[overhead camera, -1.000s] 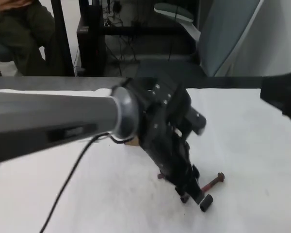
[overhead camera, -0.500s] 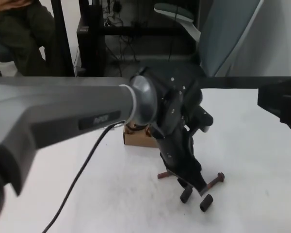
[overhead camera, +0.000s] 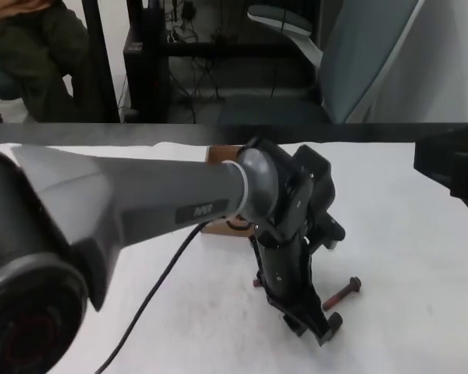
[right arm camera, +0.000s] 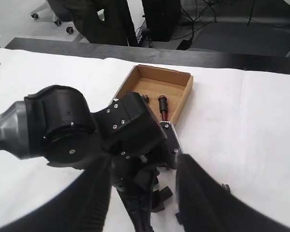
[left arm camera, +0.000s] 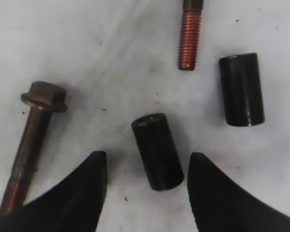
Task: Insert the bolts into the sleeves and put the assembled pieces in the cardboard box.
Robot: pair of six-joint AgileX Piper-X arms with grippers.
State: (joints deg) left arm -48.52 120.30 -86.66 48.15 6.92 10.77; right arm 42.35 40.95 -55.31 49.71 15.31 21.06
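Note:
My left gripper is open, low over the bench, its fingers on either side of a black sleeve that lies flat. A second black sleeve lies a little farther off. One rusty bolt lies beside the left finger, and another bolt's threaded end shows beyond the sleeves. In the high view the left gripper points down near a bolt. The cardboard box holds an assembled piece. My right gripper is open, held high above the bench.
The left arm stretches across the high view and hides part of the cardboard box. The right arm hangs at the right edge. White cloth covers the bench, whose dark far edge runs behind.
The left arm has shifted a little, keeping its gripper over the sleeves by the bolt. The box has come partly into sight behind it. The right arm has barely moved.

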